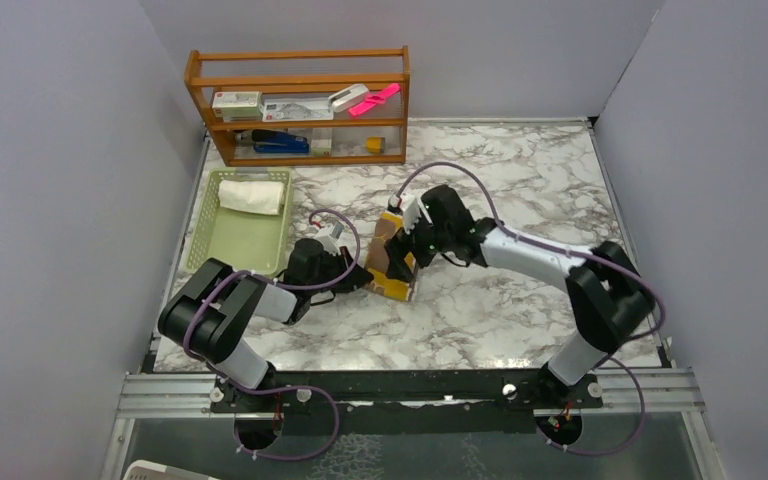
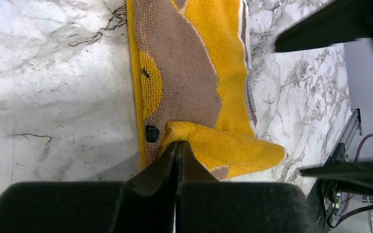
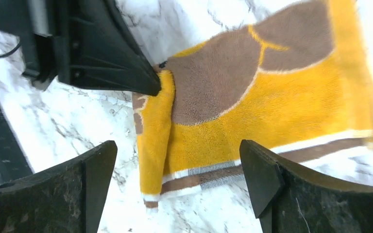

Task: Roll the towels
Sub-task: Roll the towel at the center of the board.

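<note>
Left wrist view looks down past my left gripper [image 2: 177, 148], whose two dark fingers are clenched together on the turned-over edge of the yellow towel [image 2: 194, 73]. That towel, mustard with a brown bear face and a brown and white stripe along one side, lies flat on the marble table [image 2: 53, 87] near the middle, between my two arms. Only one narrow flap, at the end nearest my left arm, is folded back onto the cloth. I pinch that flap at one corner, and its other corner lies loose. My right gripper [image 3: 177, 165] hangs just above the towel with its jaws spread wide, holding nothing and touching nothing that I can see. Farther off, at the left side of the table, a white towel [image 1: 252, 196] sits already rolled inside a pale green basket [image 1: 230, 245]. A wooden shelf [image 1: 300, 105] of small items stands against the back wall. I judge the roll on the yellow towel barely begun. Pulling from a single corner could turn the flap askew, so the roll comes out cone-shaped. The loose corner could flop back open. The whole cloth could slide on the smooth marble instead of curling. My right gripper, lowering so close to my left one, could knock it or pin both layers down.
</note>
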`<state>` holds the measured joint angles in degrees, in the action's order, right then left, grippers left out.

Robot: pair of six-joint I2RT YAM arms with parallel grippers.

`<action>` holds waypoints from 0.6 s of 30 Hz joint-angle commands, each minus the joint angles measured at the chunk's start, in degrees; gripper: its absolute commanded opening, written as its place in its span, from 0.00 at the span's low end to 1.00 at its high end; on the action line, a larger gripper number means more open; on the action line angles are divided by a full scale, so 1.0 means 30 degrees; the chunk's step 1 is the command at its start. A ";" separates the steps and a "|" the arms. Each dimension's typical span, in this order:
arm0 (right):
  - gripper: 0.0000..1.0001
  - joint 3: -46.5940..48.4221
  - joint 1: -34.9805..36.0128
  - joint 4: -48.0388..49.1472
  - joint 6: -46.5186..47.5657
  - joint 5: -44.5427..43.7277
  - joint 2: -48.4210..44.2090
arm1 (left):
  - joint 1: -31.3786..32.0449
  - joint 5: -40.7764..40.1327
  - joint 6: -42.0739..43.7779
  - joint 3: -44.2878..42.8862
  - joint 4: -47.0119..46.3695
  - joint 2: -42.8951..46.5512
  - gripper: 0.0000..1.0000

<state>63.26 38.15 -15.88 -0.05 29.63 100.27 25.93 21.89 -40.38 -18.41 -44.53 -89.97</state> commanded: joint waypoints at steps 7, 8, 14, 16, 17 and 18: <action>0.86 -0.6653 0.4880 0.8709 0.4320 -1.0514 -0.5963 | -0.0082 -0.0275 0.0584 0.0616 0.1275 -0.0887 0.00; 0.77 -0.6873 0.5266 0.8844 0.4551 -1.0809 -0.6179 | -0.0063 -0.0259 0.0593 0.0588 0.1305 -0.0913 0.00; 0.47 -0.6102 0.7354 0.7287 0.5693 -1.1436 -0.4271 | -0.0087 -0.0295 0.0538 0.0499 0.1337 -0.0975 0.00; 0.46 -0.5862 0.8091 0.6873 0.6024 -1.1992 -0.3577 | -0.0100 -0.0282 0.0540 0.0486 0.1351 -0.0962 0.00; 0.46 -0.5730 0.8293 0.6618 0.6024 -1.2202 -0.3277 | -0.0139 -0.0267 0.0540 0.0484 0.1366 -0.0905 0.00; 0.45 -0.5655 0.8359 0.6433 0.6024 -1.2287 -0.3075 | -0.0173 -0.0189 0.0551 0.0484 0.1426 -0.0877 0.00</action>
<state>44.31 60.97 5.52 15.31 -2.63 87.90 25.91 22.48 -40.36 -18.24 -45.82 -90.78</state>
